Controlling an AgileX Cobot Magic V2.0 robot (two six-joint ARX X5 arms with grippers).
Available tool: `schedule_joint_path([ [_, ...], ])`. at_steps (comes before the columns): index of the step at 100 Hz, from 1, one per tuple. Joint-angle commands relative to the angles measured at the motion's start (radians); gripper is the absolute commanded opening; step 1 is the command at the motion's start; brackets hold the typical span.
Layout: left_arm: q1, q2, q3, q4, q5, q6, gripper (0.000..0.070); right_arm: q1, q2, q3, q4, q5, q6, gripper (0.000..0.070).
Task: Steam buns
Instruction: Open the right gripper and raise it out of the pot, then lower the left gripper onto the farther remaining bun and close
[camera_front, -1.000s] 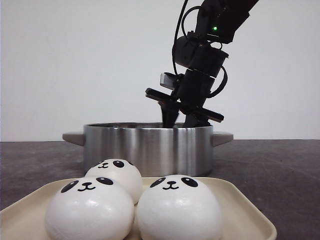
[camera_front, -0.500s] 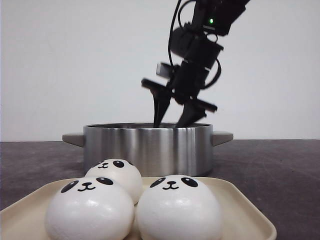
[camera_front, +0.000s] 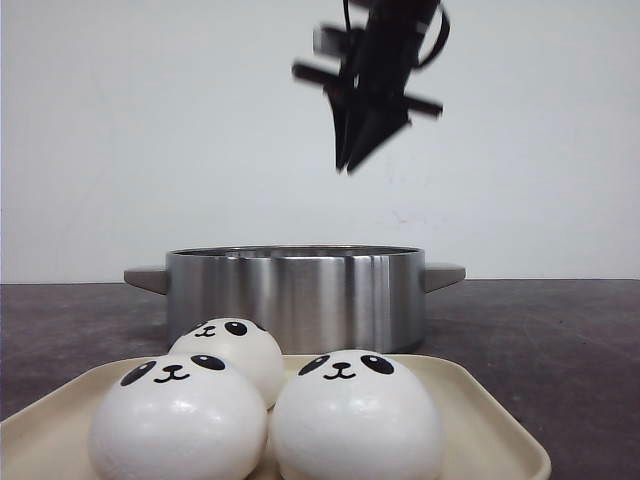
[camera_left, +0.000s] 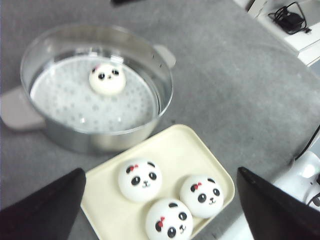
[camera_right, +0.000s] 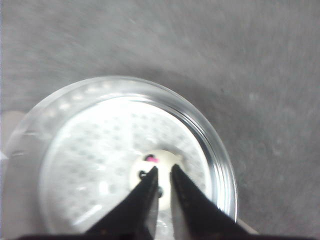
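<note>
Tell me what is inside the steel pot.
One panda bun sits on the perforated steamer plate inside the pot. Whatever lies beneath that plate is hidden, and the front view shows only the pot's wall.

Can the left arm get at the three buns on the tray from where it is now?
Probably yes. The left gripper is open above the cream tray, nothing covers its three buns, and the right gripper is high over the steel pot.
</note>
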Motion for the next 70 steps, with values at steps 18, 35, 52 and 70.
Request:
schedule_joint_path([
  [18,-0.008,0.105,0.009,-0.069,0.002,-0.122,0.0591,0.111,-0.331,0.030,0.046,0.190,-0.113,0.0004],
  [35,-0.024,0.234,0.009,-0.076,0.001,-0.138,0.0592,0.233,-0.571,0.030,-0.019,0.289,-0.142,0.0004],
  [52,-0.050,0.383,0.009,-0.031,0.001,-0.134,0.0592,0.376,-0.766,0.030,-0.169,0.396,-0.118,0.0004],
  [70,-0.073,0.534,0.009,0.025,0.001,-0.126,0.0592,0.463,-0.916,0.030,-0.364,0.609,-0.014,0.0004],
])
